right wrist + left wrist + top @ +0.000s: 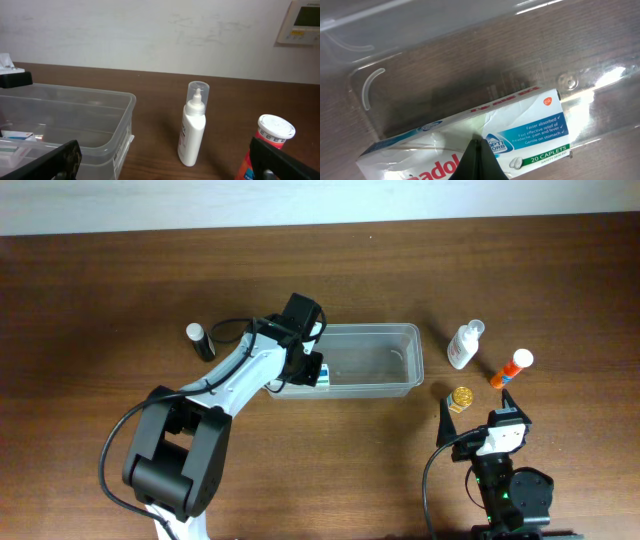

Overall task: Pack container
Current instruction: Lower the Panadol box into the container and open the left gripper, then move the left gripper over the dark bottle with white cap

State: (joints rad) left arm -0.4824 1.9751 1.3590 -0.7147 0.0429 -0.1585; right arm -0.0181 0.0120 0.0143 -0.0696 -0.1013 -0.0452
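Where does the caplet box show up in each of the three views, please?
Overhead: the caplet box sits at the left end of the container, under the left claw.
Left wrist: it fills the lower centre, under the claw's shut tips.
Right wrist: it is at the far lower left, seen through the container's wall.
Shared landmark: the clear container.

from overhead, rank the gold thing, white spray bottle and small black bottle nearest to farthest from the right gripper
1. gold thing, just beside the right gripper, front right
2. white spray bottle, farther back, right of the container
3. small black bottle, far left, past the container
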